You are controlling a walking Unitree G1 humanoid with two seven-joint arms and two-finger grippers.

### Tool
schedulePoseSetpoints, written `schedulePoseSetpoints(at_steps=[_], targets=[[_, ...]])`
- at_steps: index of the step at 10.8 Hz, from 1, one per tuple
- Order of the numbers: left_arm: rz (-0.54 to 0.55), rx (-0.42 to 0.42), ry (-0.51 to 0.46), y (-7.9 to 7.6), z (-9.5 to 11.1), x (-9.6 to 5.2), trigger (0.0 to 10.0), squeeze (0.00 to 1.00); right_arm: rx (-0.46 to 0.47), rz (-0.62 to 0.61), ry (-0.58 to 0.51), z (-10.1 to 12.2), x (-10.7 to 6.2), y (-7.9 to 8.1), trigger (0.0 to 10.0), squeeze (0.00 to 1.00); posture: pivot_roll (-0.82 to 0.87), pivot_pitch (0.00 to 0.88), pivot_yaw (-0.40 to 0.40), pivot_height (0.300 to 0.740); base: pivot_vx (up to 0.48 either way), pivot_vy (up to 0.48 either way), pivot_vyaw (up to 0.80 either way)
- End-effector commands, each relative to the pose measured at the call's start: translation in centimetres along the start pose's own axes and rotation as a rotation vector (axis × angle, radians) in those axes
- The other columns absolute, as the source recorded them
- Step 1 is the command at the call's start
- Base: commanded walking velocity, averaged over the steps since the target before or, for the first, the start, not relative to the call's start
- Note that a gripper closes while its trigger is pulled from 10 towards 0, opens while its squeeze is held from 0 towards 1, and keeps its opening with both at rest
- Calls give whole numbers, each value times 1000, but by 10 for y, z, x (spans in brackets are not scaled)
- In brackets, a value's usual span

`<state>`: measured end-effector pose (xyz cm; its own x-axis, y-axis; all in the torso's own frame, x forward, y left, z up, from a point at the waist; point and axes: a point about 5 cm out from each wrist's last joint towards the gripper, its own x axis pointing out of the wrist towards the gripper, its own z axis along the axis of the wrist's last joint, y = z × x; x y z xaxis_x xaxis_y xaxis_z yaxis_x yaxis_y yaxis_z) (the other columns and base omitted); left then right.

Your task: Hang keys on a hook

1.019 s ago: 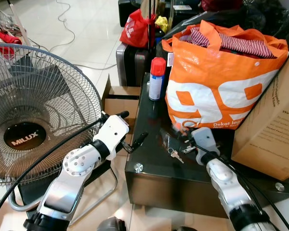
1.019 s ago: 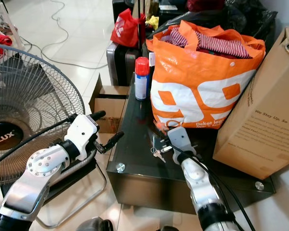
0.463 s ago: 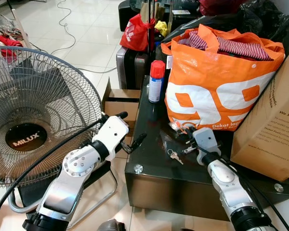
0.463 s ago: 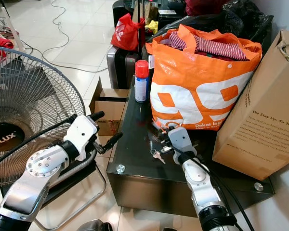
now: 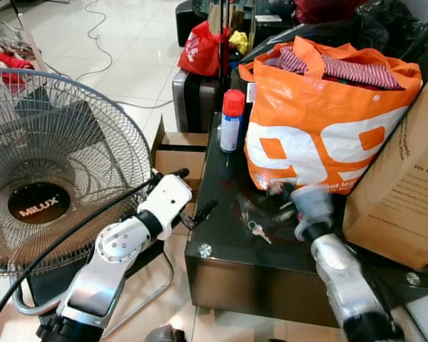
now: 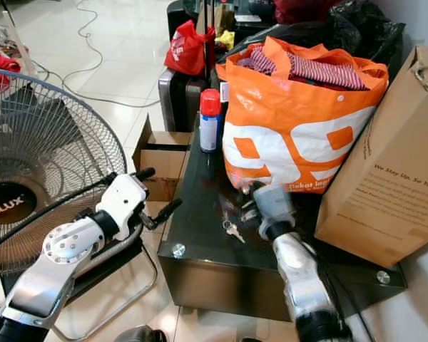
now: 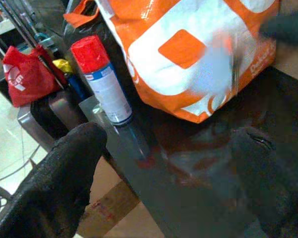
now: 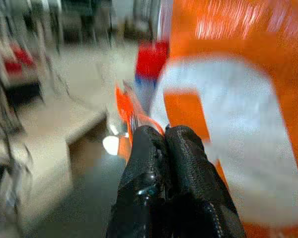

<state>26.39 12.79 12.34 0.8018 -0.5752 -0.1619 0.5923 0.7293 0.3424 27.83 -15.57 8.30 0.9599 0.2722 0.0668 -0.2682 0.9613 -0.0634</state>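
A small bunch of silver keys (image 5: 257, 230) lies on the black glass table (image 5: 221, 239), near its front edge. My right gripper (image 5: 282, 201) hovers just behind the keys, in front of the orange shopping bag (image 5: 321, 135), and is motion-blurred. In the right wrist view its fingers (image 8: 151, 148) are pressed together, shut. A blurred orange and silvery bit shows past the tips, and I cannot tell whether it is held. My left gripper (image 5: 191, 191) hangs open off the table's left edge, apart from the keys. The left wrist view shows its fingers (image 7: 64, 163) spread wide.
A red-capped spray can (image 5: 230, 120) stands at the table's back left, beside the bag. A large cardboard box (image 5: 406, 185) stands on the table's right side. A big floor fan (image 5: 50, 171) stands at my left. An open carton (image 5: 175, 153), a suitcase (image 5: 192, 92) and a red bag (image 5: 203, 46) lie beyond.
My right gripper has lifted slightly up and back toward the orange bag and is now blurred. The keys lie where they were. The left arm has barely moved.
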Motion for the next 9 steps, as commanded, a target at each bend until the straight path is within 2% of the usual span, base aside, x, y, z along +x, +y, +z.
schedulePoseSetpoints(at_steps=[1, 2, 5, 7, 8, 9], targets=[[38, 4, 2, 5, -3, -3, 10000, 0, 80, -10, -81, 19, -3, -7, 0, 0, -51, 0, 5, 740, 0, 0, 0], [78, -5, 1, 8, -5, -7, 10000, 0, 148, -23, -152, 37, -16, -13, 0, 0, -55, 0, 6, 740, 0, 0, 0], [97, -7, -9, 7, -7, -2, 10000, 0, 107, -18, -140, 39, -25, -16, 0, 0, -56, 0, 6, 740, 0, 0, 0], [104, -4, -13, 8, -7, 0, 10000, 0, 24, -42, -1, 25, -23, -18, 0, 0, -55, 0, 9, 740, 0, 0, 0], [86, 4, -1, 7, -9, 0, 10000, 0, -43, -54, 148, 4, -19, -18, 0, 0, -56, 0, 11, 740, 0, 0, 0], [34, 19, 38, 2, -16, 1, 10000, 0, -122, -8, 302, -21, -6, -8, 0, 0, -58, 0, 15, 740, 0, 0, 0]])
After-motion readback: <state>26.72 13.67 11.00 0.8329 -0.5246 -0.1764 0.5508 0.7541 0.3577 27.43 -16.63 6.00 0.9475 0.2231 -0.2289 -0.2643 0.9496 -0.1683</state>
